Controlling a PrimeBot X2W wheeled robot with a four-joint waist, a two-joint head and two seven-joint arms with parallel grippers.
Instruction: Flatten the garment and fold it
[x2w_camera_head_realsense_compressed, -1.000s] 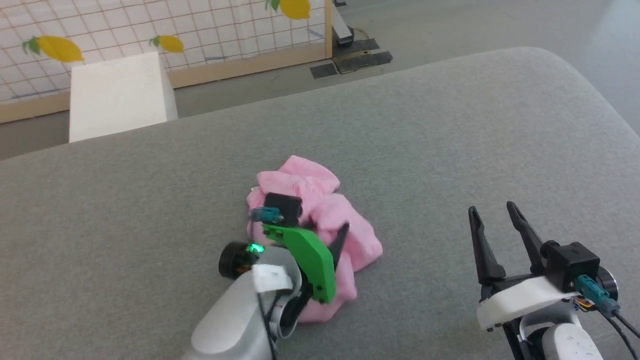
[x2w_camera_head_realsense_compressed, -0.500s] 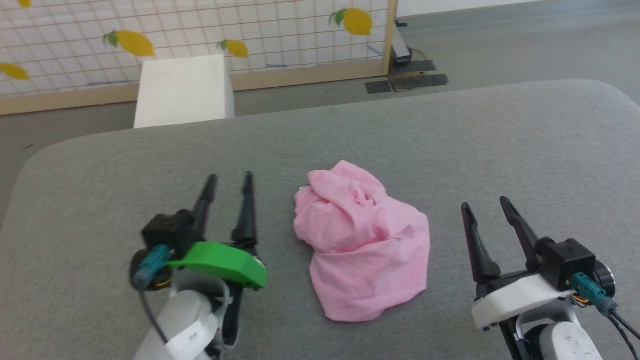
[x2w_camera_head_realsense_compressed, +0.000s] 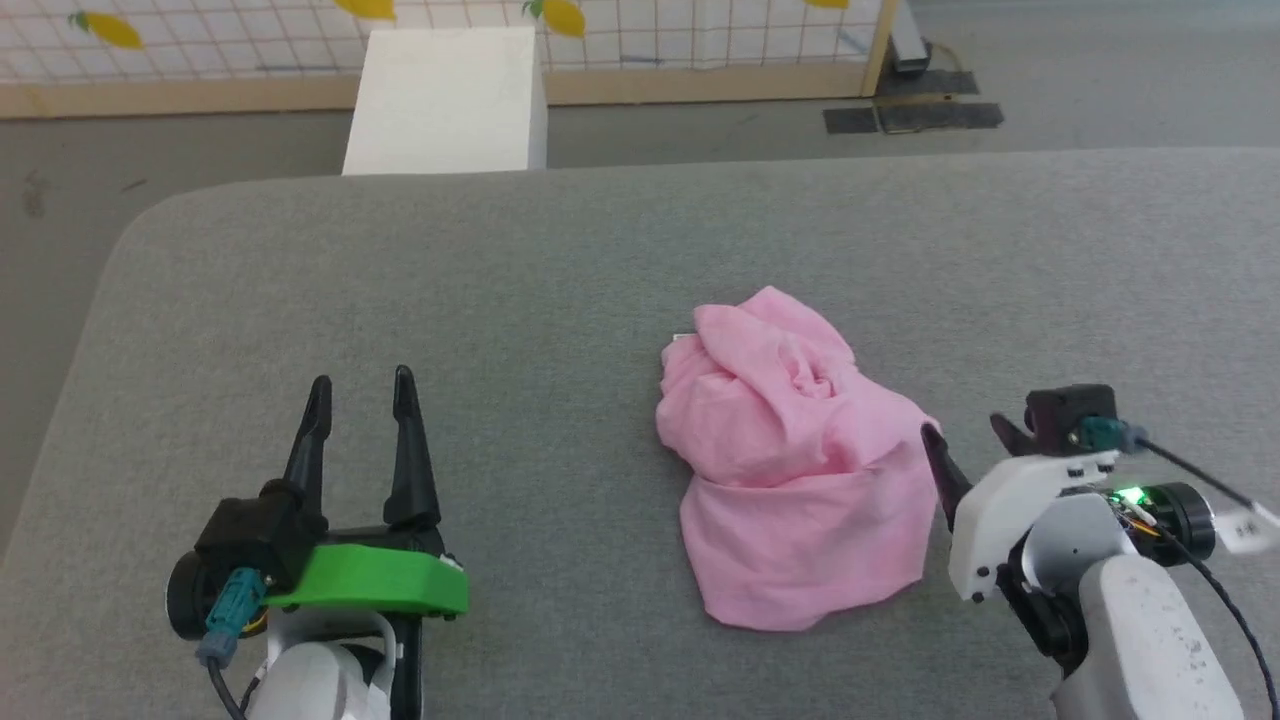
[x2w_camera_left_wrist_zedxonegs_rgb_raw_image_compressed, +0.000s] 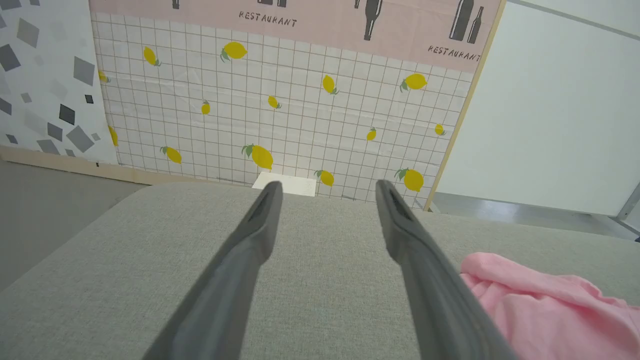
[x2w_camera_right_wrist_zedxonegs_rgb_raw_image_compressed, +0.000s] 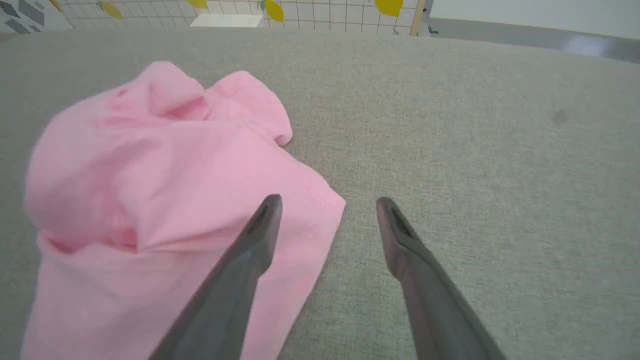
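Observation:
The pink garment (x2w_camera_head_realsense_compressed: 790, 470) lies crumpled in a loose heap on the grey padded surface (x2w_camera_head_realsense_compressed: 560, 270), with a small white tag (x2w_camera_head_realsense_compressed: 683, 339) at its far left edge. My left gripper (x2w_camera_head_realsense_compressed: 362, 382) stands open well to the left of it, with nothing between its fingers. In the left wrist view the left gripper (x2w_camera_left_wrist_zedxonegs_rgb_raw_image_compressed: 327, 185) points over bare surface, with the garment (x2w_camera_left_wrist_zedxonegs_rgb_raw_image_compressed: 545, 310) at the lower right. My right gripper (x2w_camera_head_realsense_compressed: 965, 430) is open at the garment's right edge. In the right wrist view the right gripper (x2w_camera_right_wrist_zedxonegs_rgb_raw_image_compressed: 329, 200) straddles a corner of the garment (x2w_camera_right_wrist_zedxonegs_rgb_raw_image_compressed: 150, 190).
A white block (x2w_camera_head_realsense_compressed: 445, 100) stands on the floor beyond the surface's far edge. Behind it runs a lemon-printed grid panel (x2w_camera_left_wrist_zedxonegs_rgb_raw_image_compressed: 300, 115) with a wooden frame. Dark floor plates (x2w_camera_head_realsense_compressed: 912, 115) lie at the far right. The surface's rounded corner (x2w_camera_head_realsense_compressed: 150, 215) is at the far left.
The camera has shifted. My left gripper has come off the garment, moved left and stands open. My right gripper has turned in toward the garment's right edge. The garment lies more spread out.

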